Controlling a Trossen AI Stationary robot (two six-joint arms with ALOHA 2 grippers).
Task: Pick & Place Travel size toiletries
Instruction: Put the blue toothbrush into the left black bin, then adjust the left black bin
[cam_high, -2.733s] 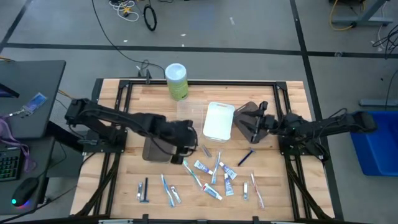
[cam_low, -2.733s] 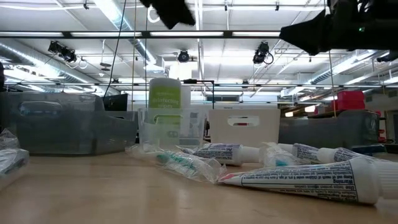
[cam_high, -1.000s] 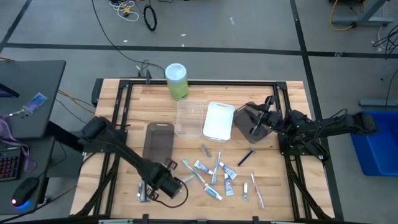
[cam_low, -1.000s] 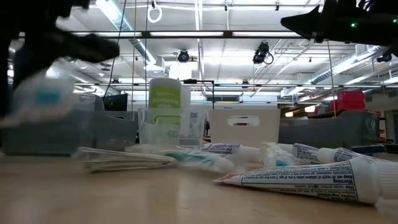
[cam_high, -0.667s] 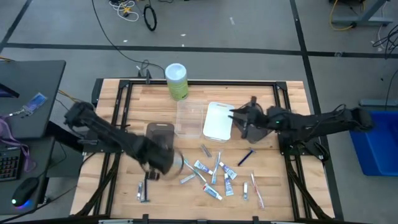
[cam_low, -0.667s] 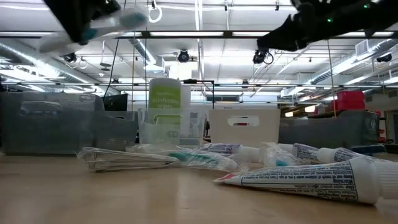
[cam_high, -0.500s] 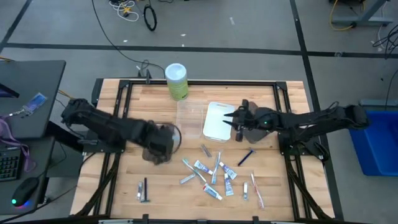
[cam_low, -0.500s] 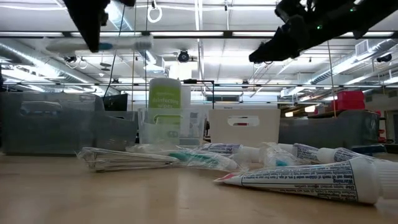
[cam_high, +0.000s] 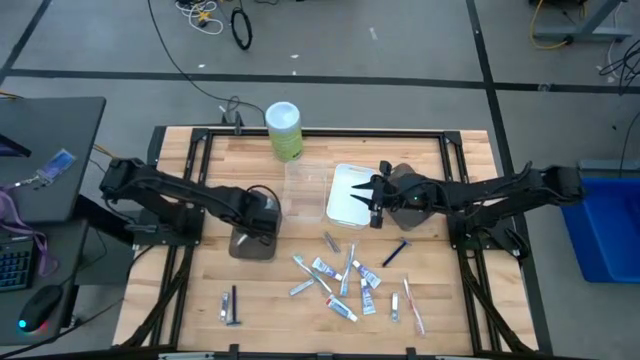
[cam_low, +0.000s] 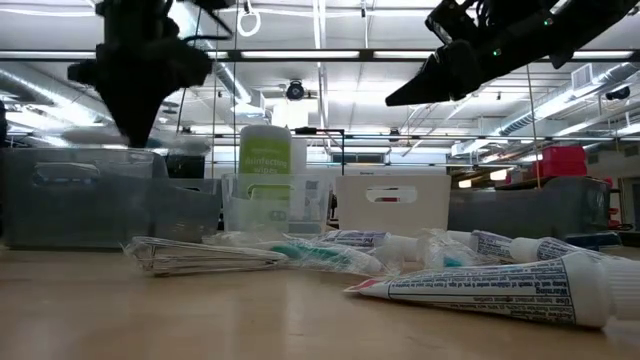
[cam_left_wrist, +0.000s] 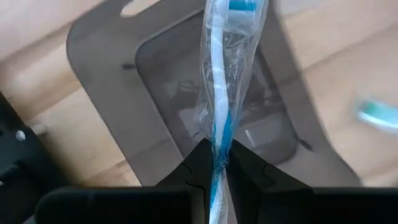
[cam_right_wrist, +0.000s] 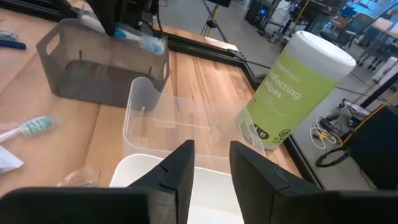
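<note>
Four trays (cam_high: 254, 228); one toothbrush (cam_left_wrist: 222, 93) in left claw (cam_left_wrist: 216, 163)

Partial word "infecting" on the green bottle's (cam_right_wrist: 292, 93) label.

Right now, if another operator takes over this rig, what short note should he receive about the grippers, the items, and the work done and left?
Left gripper: shut on a wrapped toothbrush, held over the grey tray; not yet released.
Right gripper: open, empty, above the white tray.
Clear tray: looks empty.
Left: toothpaste tubes and other small items lie loose on the table's near half. Green bottle stands at the back.
</note>
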